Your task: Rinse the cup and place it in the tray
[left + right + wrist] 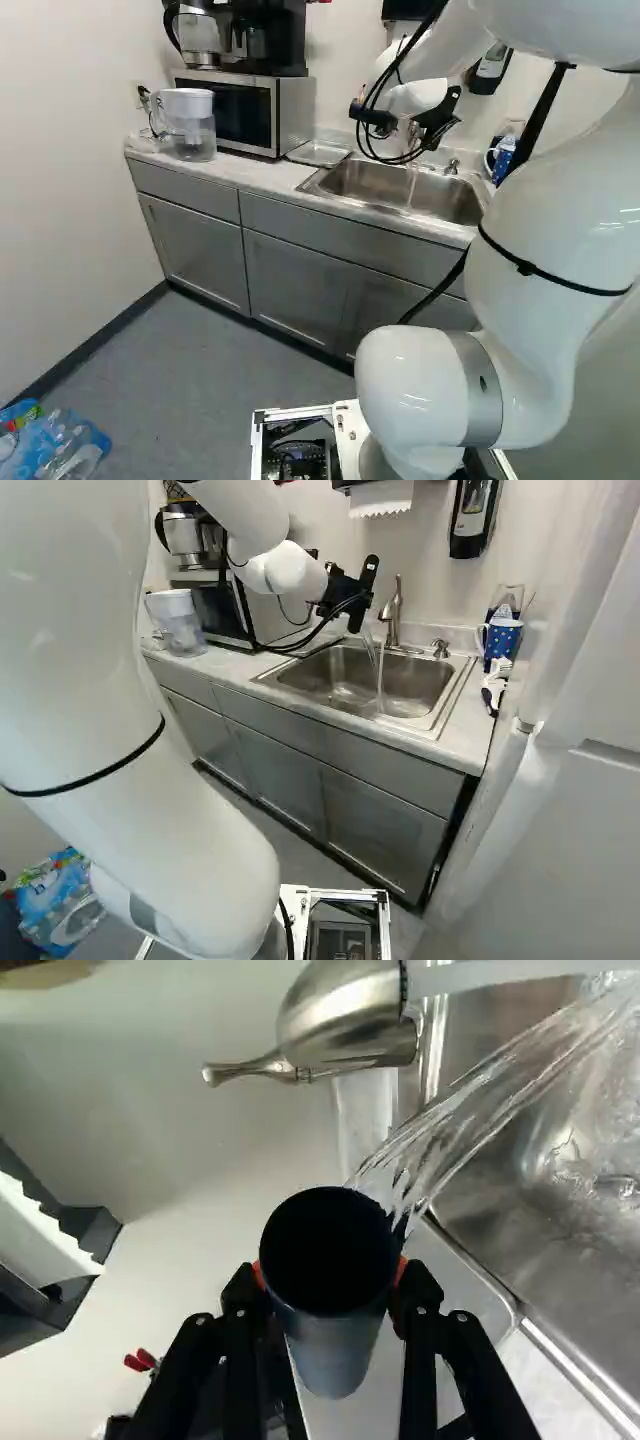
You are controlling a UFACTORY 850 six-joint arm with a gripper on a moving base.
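Blue-grey outside and dark inside, the cup (333, 1350) is gripped from both sides by the orange pads (402, 1272) of the black gripper (346, 590), its open mouth facing the wrist camera. Clear water (460, 1110) streams in a slanting fan between the cup's rim and the stainless-steel sink (446, 720). The white arm (540, 270) reaches over the counter, holding the cup near the metal faucet (393, 610), which is running into the basin. In the left base view, a shallow metal tray (320, 153) lies on the pale countertop (240, 178), between the microwave (297, 110) and the sink. A clear water pitcher with a white top (188, 120) stands on the microwave's other side. At the right of the right base view, a blue dotted mug (502, 640) stands beyond the sink, near the wall.
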